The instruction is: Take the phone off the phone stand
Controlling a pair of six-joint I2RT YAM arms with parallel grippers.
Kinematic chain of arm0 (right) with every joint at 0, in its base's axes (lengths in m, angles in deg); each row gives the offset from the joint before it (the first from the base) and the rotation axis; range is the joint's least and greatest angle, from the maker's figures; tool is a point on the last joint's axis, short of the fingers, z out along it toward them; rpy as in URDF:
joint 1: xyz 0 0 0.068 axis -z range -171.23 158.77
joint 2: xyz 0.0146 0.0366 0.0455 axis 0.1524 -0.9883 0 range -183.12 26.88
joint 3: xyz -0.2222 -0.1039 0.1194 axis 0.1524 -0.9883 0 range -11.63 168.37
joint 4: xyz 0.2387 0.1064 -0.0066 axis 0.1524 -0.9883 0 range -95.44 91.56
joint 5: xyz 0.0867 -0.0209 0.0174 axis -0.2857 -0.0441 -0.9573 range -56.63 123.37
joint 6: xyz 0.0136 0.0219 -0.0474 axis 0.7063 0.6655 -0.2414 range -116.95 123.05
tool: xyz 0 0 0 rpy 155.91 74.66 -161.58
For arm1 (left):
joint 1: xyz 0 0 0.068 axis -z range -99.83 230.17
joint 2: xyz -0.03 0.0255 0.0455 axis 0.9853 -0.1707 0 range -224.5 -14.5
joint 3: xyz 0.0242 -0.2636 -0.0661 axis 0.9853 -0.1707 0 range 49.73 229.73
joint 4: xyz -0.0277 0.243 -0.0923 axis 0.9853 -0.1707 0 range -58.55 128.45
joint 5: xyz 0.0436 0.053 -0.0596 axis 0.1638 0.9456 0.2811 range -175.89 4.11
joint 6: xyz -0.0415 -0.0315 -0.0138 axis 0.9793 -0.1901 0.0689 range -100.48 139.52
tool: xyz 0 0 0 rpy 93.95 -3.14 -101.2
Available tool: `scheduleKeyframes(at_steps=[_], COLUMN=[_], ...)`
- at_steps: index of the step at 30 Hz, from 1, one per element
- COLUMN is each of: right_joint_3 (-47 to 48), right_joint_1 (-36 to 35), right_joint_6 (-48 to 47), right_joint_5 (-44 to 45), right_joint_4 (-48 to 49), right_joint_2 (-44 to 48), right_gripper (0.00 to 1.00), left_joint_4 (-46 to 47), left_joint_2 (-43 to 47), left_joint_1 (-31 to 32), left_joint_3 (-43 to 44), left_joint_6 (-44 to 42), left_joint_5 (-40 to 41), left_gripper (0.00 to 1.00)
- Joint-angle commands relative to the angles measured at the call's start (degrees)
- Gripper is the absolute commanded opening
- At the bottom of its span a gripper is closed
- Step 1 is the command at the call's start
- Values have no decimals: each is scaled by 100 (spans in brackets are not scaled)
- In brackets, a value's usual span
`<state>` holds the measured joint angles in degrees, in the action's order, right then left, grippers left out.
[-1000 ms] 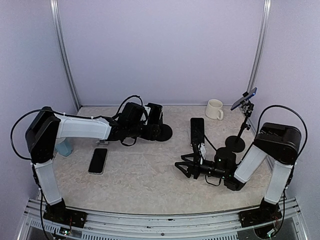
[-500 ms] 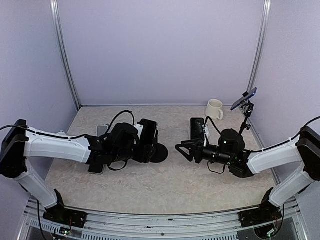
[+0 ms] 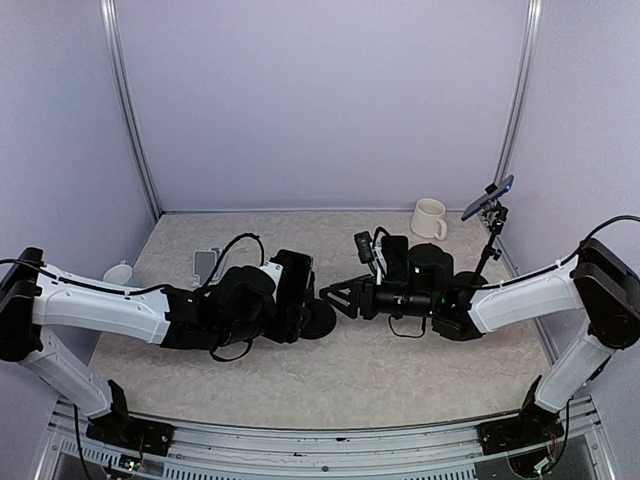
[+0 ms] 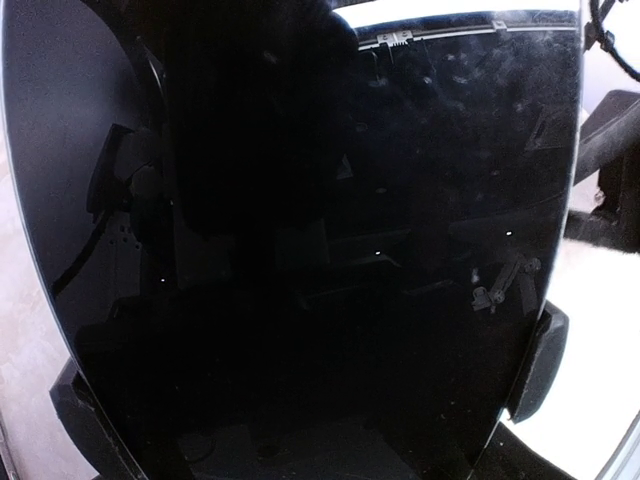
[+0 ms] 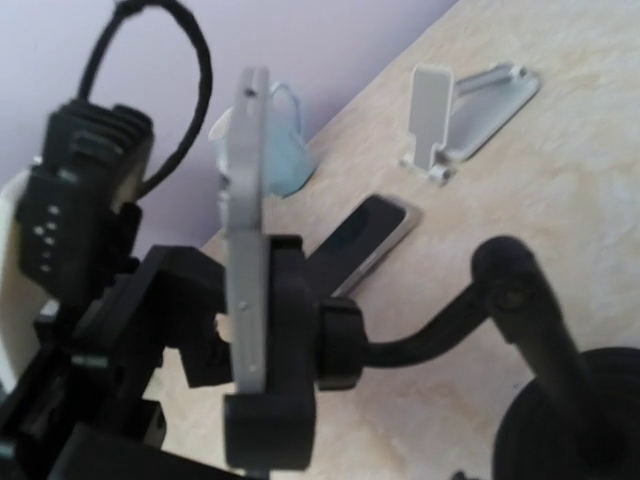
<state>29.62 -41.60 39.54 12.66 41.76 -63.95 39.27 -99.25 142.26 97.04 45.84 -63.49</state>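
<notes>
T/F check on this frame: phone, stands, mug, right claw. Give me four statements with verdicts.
1. The phone sits clamped in the black stand. True.
2. The cream mug lies tipped over. False: it stands upright near the back wall.
3. The right claw grips the phone. False: its jaws stand open and hold nothing.
4. A second phone is mounted on the tall stand at the right. True.
</notes>
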Motion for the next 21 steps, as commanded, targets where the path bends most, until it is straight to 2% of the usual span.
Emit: scheduleKeyframes(at_steps=[1, 11, 21], right_joint_3=[198, 281, 715], right_joint_1=[-70, -73, -85], right_joint_6=[347, 1017, 985], right_joint_5=[-392, -961, -1048], right_joint_4=[255, 1171, 1019], right_joint_2=[-327, -919, -1194], right_gripper=[56, 57, 56], left_joint_4=[608, 806, 821], left_joint_2=[321, 407, 354], left_joint_1=[54, 99, 110], left_joint_3=[-22, -222, -217], left_joint_6=[26, -125, -233], left_joint_5=[256, 204, 154], left_gripper=[41, 39, 39])
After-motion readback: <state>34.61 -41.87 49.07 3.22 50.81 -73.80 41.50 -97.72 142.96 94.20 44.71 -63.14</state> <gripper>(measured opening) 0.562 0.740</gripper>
